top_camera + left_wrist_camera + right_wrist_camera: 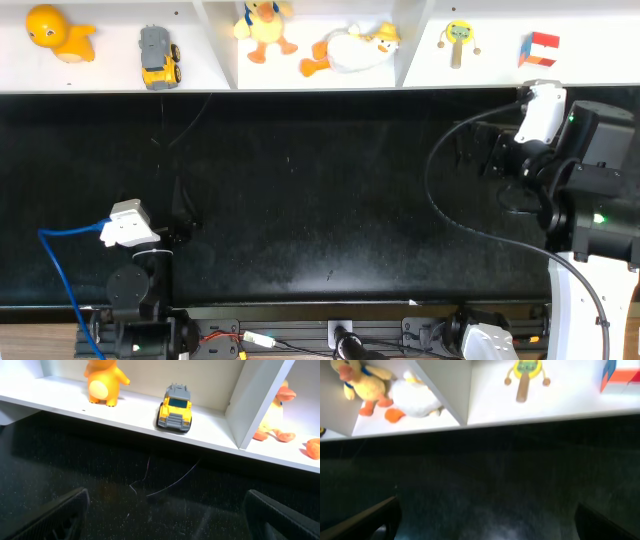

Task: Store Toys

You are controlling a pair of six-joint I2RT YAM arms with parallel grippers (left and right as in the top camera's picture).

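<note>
Black tabletop is running the full width between the arm bases and a white shelf, which is lining the far edge. Two upright dividers are splitting the shelf into three compartments, all opening toward the arms. Toy count: six, two sitting in each compartment, all on the shelf. In the left compartment an orange duck figure is standing beside a yellow truck, the truck sitting close to the front lip. In the middle compartment a yellow plush duck is sitting upright with a white plush duck lying on its side just beside it. In the right compartment a yellow rattle is lying flat, well apart from a red, white and blue block. Left tool is hanging over the left part of the tabletop, released, fingers spread wide, facing the truck. Right tool is hanging over the right part, also released and spread wide, facing the right-hand divider. A broad dark stretch of tabletop is lying between the two tools.
</note>
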